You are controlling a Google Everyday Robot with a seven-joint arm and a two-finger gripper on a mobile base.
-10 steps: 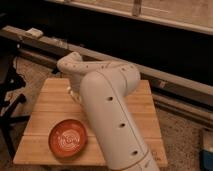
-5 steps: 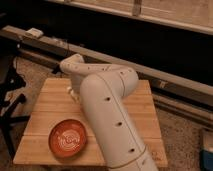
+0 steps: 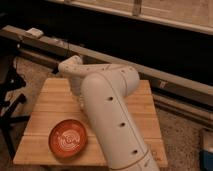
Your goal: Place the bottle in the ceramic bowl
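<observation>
Camera view: from above I look down on a wooden counter [image 3: 50, 100], with a long grey rail [image 3: 45, 42] running across behind it.
Far left: a dark stand [image 3: 10, 100] sits on the floor just beside the counter's edge.
Front left: the ceramic bowl [image 3: 69, 138] rests upright on the counter near its front edge. It is orange-red with pale rings inside, and nothing lies in it.
Left of centre: the end effector [image 3: 78, 98] hangs below the wrist over the middle of the counter, behind the bowl and apart from it. Most of it is hidden by the robot's own limb, so I cannot tell how far open it is or whether it has hold of anything.
Bottle: I cannot pick the bottle out anywhere. It is not in the bowl and not on any bare part of the counter. My guess is that it sits at the hidden end effector.
Centre: the white arm [image 3: 107, 115] rises from the lower right, bends at its elbow and reaches back to the left, covering much of the counter.
Far right: a blue box [image 3: 207, 150] stands on the floor, cut off by the edge.
Just changed: over the last second the end effector has moved down a little and has been closing, and the bowl has stayed put.
For the task: I judge the placing not yet done. The end effector must still travel forward and left until it is over the bowl.
</observation>
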